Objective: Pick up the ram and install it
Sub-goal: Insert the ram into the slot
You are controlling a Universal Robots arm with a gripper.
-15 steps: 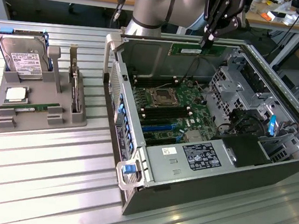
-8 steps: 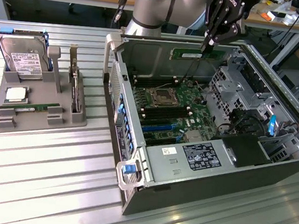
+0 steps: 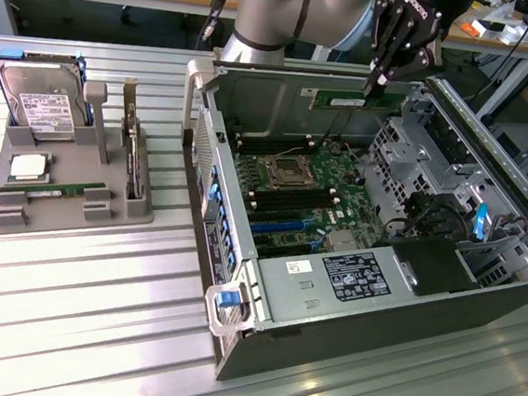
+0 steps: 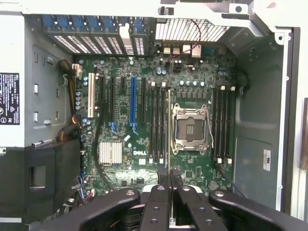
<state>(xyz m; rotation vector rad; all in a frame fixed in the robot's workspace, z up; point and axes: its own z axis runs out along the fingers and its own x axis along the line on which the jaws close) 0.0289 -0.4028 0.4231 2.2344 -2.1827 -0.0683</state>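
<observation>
Holding the ram point(image 3: 344, 100) clamped between its fingers, the gripper point(image 3: 378, 83) hangs over the open computer case point(image 3: 344, 341), above the motherboard point(image 3: 311, 198). Pickup: done. In the wrist view the stick appears edge-on, roughly in line with the empty memory slots point(image 4: 156, 125) beside the processor socket point(image 4: 191, 127). Not seated in any slot, so the install is not yet done.

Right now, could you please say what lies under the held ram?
The motherboard, with memory slots beside the empty processor socket; the ram's edge covers the strip directly beneath.
</observation>
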